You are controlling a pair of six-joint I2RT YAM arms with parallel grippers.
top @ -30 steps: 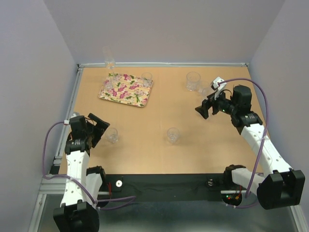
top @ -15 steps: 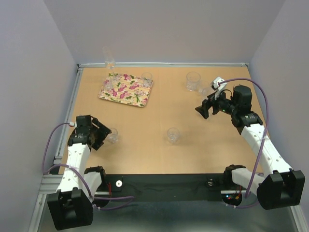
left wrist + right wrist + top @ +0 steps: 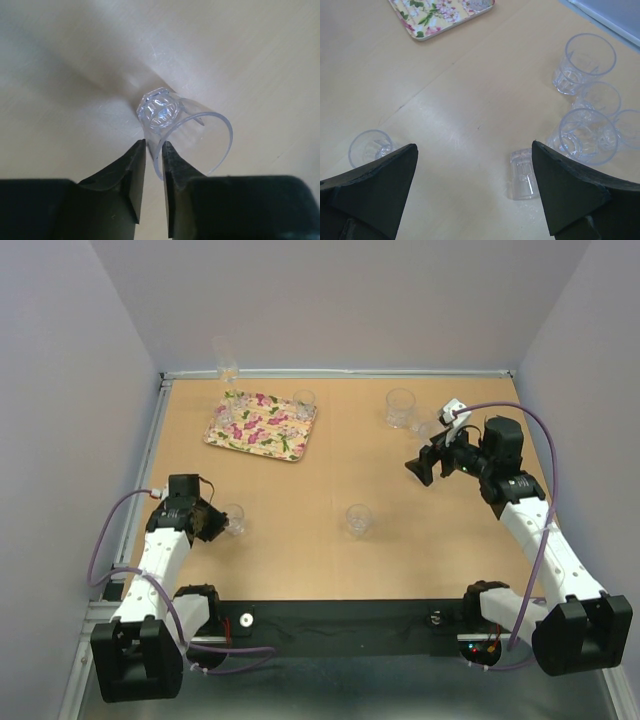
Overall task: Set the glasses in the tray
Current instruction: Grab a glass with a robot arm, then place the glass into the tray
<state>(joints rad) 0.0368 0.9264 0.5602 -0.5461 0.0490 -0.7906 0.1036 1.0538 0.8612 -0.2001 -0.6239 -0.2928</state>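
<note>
Cream floral rectangular tray (image 3: 435,20): cropped by the upper edge. Small clear glass tumbler (image 3: 187,127): near rim hidden behind the left pincer (image 3: 154,145).

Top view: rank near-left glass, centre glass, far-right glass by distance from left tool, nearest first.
1. near-left glass, at the tips of the left tool.
2. centre glass, mid-table, to its right.
3. far-right glass, far side, well to the right.

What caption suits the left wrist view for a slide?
Left claw pinches the rim of a small clear glass on the wooden table.
</note>
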